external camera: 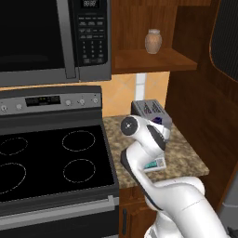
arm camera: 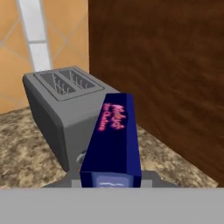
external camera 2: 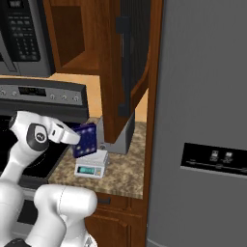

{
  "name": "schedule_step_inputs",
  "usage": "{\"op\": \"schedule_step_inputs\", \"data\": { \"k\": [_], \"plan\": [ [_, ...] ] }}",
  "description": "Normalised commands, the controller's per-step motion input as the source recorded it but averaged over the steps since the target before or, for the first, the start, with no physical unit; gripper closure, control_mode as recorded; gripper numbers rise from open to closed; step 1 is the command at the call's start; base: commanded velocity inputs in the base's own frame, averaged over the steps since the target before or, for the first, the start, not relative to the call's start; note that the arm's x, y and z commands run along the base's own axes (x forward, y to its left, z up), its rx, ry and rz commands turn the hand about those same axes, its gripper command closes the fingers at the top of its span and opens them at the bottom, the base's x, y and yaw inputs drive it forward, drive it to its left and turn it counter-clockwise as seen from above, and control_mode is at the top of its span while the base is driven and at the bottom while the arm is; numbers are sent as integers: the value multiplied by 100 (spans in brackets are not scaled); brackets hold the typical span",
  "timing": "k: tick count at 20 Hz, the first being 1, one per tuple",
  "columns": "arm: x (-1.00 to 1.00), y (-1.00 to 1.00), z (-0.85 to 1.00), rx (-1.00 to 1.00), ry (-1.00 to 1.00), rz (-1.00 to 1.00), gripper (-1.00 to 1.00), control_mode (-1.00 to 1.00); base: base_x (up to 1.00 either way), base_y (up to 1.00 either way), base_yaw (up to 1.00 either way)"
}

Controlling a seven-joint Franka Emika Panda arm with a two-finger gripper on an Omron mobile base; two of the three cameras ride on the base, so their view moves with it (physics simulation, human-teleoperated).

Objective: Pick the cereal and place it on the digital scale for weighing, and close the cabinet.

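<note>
1. The cereal [external camera 2: 86, 140], a slim dark blue box, is held by the hand just above the digital scale [external camera 2: 91, 166] with its long axis roughly upright, leaning a little. In the right base view its broad face turns toward the camera. In the hand view the cereal [arm camera: 113, 138] shows a narrow side with pink lettering running along its length, and that side points away toward the toaster [arm camera: 65, 109].

2. The digital scale sits flat on the speckled worktop [external camera 2: 120, 178], its teal display facing the front edge. In the left base view the scale [external camera: 155, 163] shows just past the arm's wrist.

3. The hand [external camera 2: 72, 138] reaches in at the cereal's left side, as seen in the right base view. Its fingers are pinching the box.

4. The grey toaster [external camera: 148, 111] stands just behind the scale against the tiled wall, both slots facing up.

5. The cabinet [external camera: 153, 60] is open above the worktop. Its door [external camera 2: 130, 62], with a dark glass panel and a dark vertical bar handle, swings out over the scale and toaster.

6. On the cabinet's lower shelf stands one tan ceramic jar [external camera: 153, 41], upright.

7. To the left are the microwave [external camera: 56, 37] above and the black stove [external camera: 51, 158] below. A grey refrigerator [external camera 2: 207, 120] stands to the right of the worktop.
</note>
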Motion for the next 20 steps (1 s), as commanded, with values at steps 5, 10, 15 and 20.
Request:
{"op": "schedule_step_inputs", "data": {
  "k": [5, 10, 15, 20],
  "plan": [
    [15, 0, -26, -1, 0, -1, 100, -100, 0, 0, 0],
    [10, 0, -26, -1, 0, 0, 100, -100, 0, 0, 0],
    [9, 0, -8, 0, 0, 0, 100, -100, 0, 0, 0],
    [23, 0, -3, 0, 0, 0, 100, -100, 0, 0, 0]
  ]
}}
